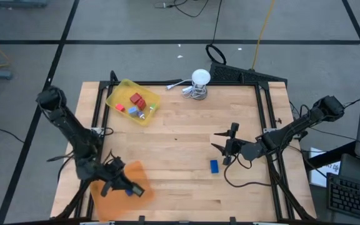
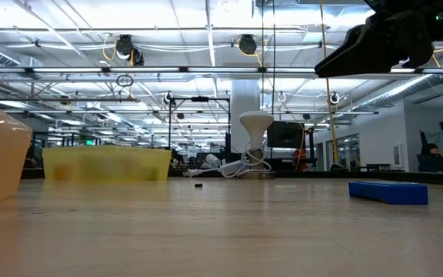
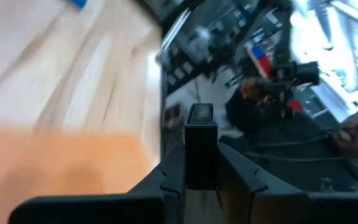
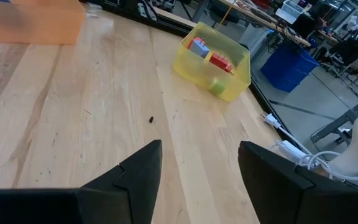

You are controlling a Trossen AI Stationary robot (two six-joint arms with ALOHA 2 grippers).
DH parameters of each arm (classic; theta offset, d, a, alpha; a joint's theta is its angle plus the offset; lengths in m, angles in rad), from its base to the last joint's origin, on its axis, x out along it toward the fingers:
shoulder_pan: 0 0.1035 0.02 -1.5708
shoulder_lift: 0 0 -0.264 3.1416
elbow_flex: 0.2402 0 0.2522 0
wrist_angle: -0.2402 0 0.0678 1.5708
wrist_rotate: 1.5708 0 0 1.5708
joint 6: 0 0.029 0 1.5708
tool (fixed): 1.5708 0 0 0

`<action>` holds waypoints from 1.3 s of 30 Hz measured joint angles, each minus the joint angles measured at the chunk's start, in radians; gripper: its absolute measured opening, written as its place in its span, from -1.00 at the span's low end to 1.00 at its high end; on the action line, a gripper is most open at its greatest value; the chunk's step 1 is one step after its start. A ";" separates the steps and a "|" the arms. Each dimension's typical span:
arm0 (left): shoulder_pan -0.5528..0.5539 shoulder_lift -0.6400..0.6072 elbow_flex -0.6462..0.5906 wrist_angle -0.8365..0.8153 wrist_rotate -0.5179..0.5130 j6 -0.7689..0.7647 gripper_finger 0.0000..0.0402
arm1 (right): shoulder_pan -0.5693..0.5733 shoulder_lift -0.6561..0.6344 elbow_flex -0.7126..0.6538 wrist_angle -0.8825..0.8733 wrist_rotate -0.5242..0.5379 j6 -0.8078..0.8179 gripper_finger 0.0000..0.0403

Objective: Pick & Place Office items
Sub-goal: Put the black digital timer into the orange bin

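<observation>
High view, left end effector [image 1: 132,190]: well above the orange tray [image 1: 108,199] at the near-left corner of the surface [image 1: 180,125]; a small blue piece [image 1: 129,192] sits right at its tip.
Left end effector, state: the left wrist view shows a dark blocky piece [image 3: 201,146] clamped between the fingers [image 3: 166,177], the orange tray below and to one side.
Right end effector [image 1: 230,145]: above the surface on the right half, fingers [image 4: 143,163] spread apart with nothing between them.
Blue block [image 1: 214,166]: lies flat on the surface just beside the right end effector, on its near-left side, not touching it; the low view shows it [image 2: 388,191] resting alone on the wood.
Yellow tray [image 1: 119,95]: far-left part of the surface, well away from both end effectors.
Yellow tray, contents: red pieces [image 1: 136,100], a blue piece [image 1: 120,108], a greyish one and a green one; the right wrist view shows the same tray [image 4: 194,70] ahead of the right end effector.
White round object [image 1: 199,79]: far edge, with a coiled cable, well beyond the right end effector.
</observation>
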 joint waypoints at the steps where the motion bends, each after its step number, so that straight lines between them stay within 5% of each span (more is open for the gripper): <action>1: -0.025 0.000 0.000 -0.037 -0.017 -0.047 -0.69 | 0.000 0.000 0.000 0.000 0.000 0.000 0.00; 9: -0.140 0.001 0.001 -0.354 -0.167 -0.451 -0.52 | 0.000 0.000 0.000 0.000 0.000 0.000 0.00; 39: -0.143 0.001 0.000 -0.306 -0.182 -0.447 -0.54 | 0.000 0.000 0.000 0.001 -0.002 0.001 0.00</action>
